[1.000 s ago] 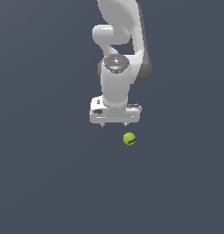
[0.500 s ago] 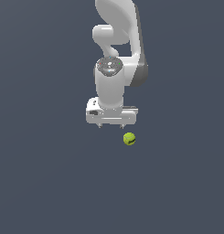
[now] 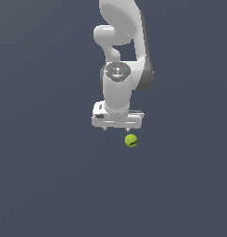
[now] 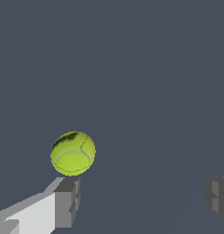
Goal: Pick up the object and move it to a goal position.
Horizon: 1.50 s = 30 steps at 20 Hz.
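The object is a small yellow-green ball point(image 3: 131, 140) with a dark curved mark, lying on the dark grey floor. In the exterior view the white gripper point(image 3: 116, 129) hangs just above and behind it, a little toward the exterior view's left. In the wrist view the ball point(image 4: 72, 153) lies just beyond one grey fingertip point(image 4: 66, 202), not between the two. The other fingertip point(image 4: 218, 198) is far from it. The gripper point(image 4: 143, 201) is open wide and holds nothing.
The white arm point(image 3: 123, 41) rises behind the gripper toward the top of the exterior view. The floor point(image 3: 50, 176) is plain dark grey with no other objects in view.
The gripper has come down and shifted slightly toward the exterior view's right, closer to the ball. The ball has not moved.
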Motion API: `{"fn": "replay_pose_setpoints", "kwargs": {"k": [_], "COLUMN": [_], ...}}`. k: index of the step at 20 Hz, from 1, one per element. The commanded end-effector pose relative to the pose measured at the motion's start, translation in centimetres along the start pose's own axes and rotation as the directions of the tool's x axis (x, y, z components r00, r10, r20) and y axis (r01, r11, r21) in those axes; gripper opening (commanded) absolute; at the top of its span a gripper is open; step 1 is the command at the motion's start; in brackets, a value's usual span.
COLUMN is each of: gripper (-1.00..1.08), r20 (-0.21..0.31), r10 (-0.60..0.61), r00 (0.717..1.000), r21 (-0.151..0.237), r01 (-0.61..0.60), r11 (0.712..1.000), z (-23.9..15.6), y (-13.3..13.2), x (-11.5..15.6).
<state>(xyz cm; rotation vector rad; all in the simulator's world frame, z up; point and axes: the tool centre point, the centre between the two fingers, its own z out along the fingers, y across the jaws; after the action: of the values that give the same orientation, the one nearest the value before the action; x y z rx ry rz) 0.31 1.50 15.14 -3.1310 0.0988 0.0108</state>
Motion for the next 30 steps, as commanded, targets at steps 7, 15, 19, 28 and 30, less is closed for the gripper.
{"fn": "replay_pose_setpoints", "kwargs": {"k": [7,15,19,28,30], "gripper": [1.00,1.00,1.00,1.00,1.00], "r20": [-0.004,-0.007,-0.008,-0.007,-0.007], "r10": [0.045,0.075,0.078,0.077,0.078], "r00": [0.999,0.997,0.997,0.997,0.997], "r21": [-0.006,-0.008,-0.008,-0.008,-0.008], "r01": [-0.045,-0.075,-0.078,-0.077,-0.078], "r11": [0.999,0.997,0.997,0.997,0.997], "z": [3.5,5.8,6.1,8.5,9.6], "y": [-4.6,-7.6,-8.0,-7.9,-7.9], "x": [-0.4,-1.0,-1.0,-1.1,-1.1]}}
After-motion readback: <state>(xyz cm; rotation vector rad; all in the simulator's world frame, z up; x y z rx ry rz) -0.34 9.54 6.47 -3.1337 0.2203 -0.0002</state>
